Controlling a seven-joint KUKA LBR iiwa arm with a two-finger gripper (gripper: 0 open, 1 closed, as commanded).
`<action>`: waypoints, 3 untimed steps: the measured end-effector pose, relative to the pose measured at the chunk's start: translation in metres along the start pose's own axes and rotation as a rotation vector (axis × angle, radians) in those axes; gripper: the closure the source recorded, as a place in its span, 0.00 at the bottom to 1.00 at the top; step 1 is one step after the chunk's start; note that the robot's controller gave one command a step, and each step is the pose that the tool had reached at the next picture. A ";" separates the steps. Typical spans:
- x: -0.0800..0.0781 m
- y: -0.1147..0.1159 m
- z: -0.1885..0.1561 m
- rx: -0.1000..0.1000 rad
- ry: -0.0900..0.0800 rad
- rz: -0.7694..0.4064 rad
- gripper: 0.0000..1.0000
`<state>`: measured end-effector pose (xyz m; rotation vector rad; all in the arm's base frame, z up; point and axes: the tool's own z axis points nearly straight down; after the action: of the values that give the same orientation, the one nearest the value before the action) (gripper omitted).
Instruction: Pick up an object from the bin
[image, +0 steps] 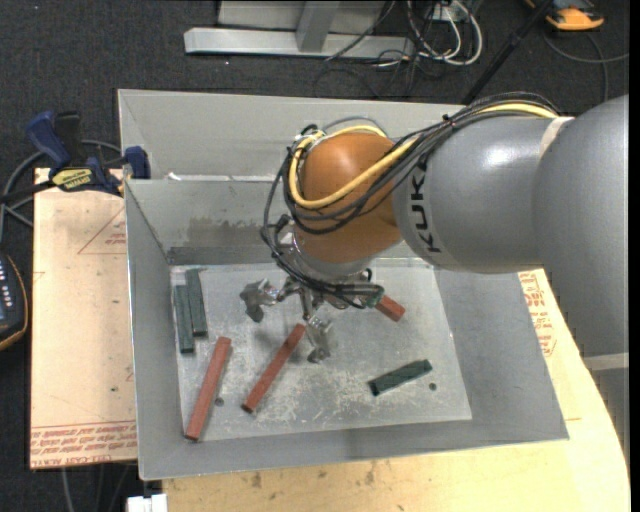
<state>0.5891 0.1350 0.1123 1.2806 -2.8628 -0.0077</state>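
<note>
My pincer (318, 340) hangs low over the middle of the bin (150, 260), its tip just beside the upper end of a red-brown stick (272, 372). Whether it is open or closed I cannot tell; the orange cover and cables of my wrist hide too much of it, and I see nothing held in it.

What matters for the next move is how that stick lies. It is long, thin and straight-edged, and it runs on a slant from its upper end by my tip down toward the near left of the bin. Most of its length therefore lies to the lower left of me. I judge I would need to shift that way along it and close across its narrow width, not along its length.

It looks matte and rigid, lying flat on scuffed grey metal dusted with pale specks. A second stick (208, 390) of the same colour lies well apart to the left, beyond it two grey-green bars (188, 312) side by side. A dark green bar (400, 378) and a short red piece (391, 309) lie to the right.
</note>
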 end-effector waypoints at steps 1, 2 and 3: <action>0.031 -0.007 0.044 0.005 -0.001 -0.217 0.00; 0.029 -0.007 0.042 0.006 -0.005 -0.217 1.00; -0.032 -0.004 0.041 0.010 -0.010 -0.370 1.00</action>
<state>0.6130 0.1559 0.0708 1.7933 -2.5900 -0.0020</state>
